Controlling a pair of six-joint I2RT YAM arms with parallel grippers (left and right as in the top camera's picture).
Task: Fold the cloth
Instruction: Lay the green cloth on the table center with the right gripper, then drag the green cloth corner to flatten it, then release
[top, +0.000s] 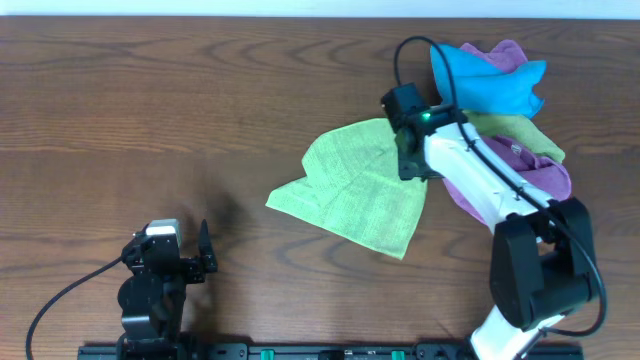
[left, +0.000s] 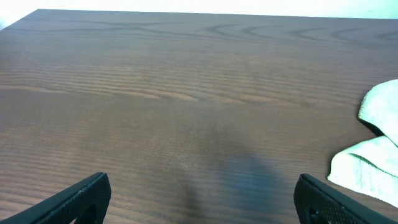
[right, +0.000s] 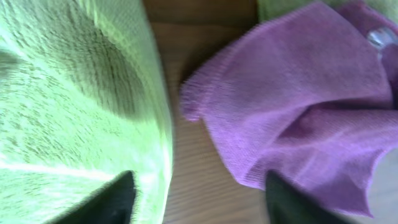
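The lime-green cloth (top: 362, 187) lies partly rumpled on the wooden table, right of centre. My right gripper (top: 412, 160) is low over its right edge, jaws open. In the right wrist view the gripper (right: 199, 202) straddles bare wood: one finger over the cloth (right: 74, 106), the other over a purple cloth (right: 298, 106). My left gripper (top: 200, 258) is open and empty near the front left edge. In the left wrist view its fingers (left: 202, 199) frame bare table, with the cloth's edge (left: 373, 155) at far right.
A pile of other cloths sits at the back right: a blue one (top: 488, 82), a purple one (top: 540, 170) and a duller olive-green one (top: 515, 130). The right arm's white link (top: 480, 185) lies over that pile. The table (top: 150, 120) is dark wood.
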